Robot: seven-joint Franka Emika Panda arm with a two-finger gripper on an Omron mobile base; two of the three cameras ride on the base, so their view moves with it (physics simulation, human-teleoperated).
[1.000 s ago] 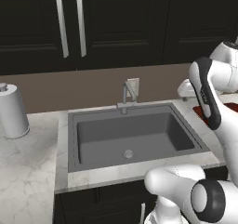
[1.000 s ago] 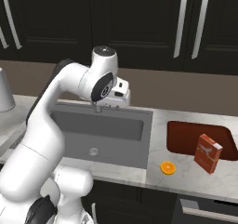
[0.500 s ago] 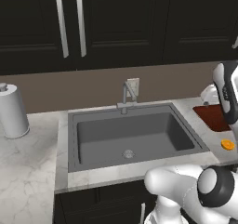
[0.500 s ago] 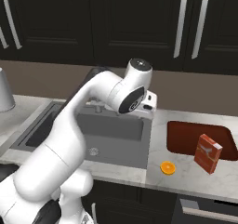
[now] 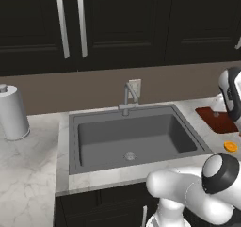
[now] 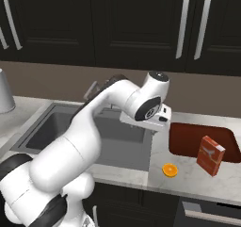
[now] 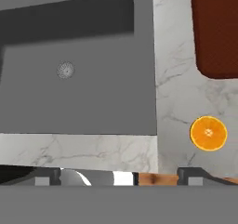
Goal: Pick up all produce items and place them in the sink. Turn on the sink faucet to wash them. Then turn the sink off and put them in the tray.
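On the marble worktop (image 6: 141,172), between sink (image 6: 56,127) and dark red tray (image 6: 188,139), lies the orange half (image 6: 170,170), cut face up, clear for a top-down pick, with end effector (image 6: 157,122) still off to its left, jaws spread and empty.

My view looks down on the sink (image 7: 93,97), drain (image 7: 65,70) upper left. An orange slice (image 7: 208,133) lies at right on the counter (image 7: 176,102); the tray (image 7: 216,28) sits upper right.
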